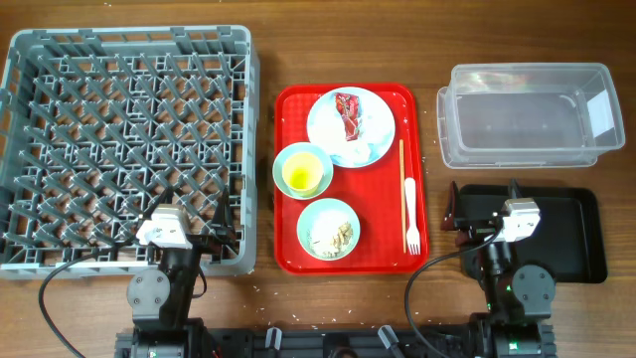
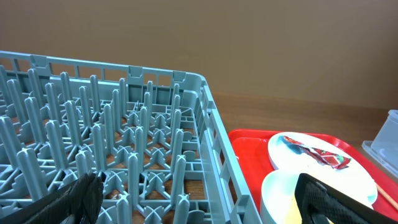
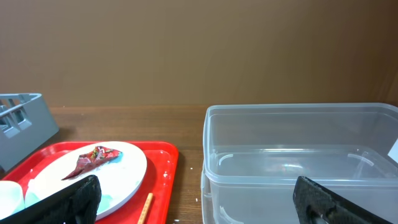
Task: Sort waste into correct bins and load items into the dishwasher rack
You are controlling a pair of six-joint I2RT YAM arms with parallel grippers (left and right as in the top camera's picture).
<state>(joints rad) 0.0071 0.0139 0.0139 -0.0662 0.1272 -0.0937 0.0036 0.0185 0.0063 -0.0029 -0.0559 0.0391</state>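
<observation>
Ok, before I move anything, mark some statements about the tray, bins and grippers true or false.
The red printed wrapper lies on the pale blue round plate. True.
The large grey plastic dishwasher rack holds a bowl. False: both pale blue bowls sit on the red serving tray.
The white fork lies in the shallow black rectangular tray. False: it lies on that serving tray, beside the thin wooden chopsticks.
The clear rectangular plastic tub holds no waste. True.
Both grippers are shut. False: left gripper and right gripper stand open, holding nothing.
</observation>
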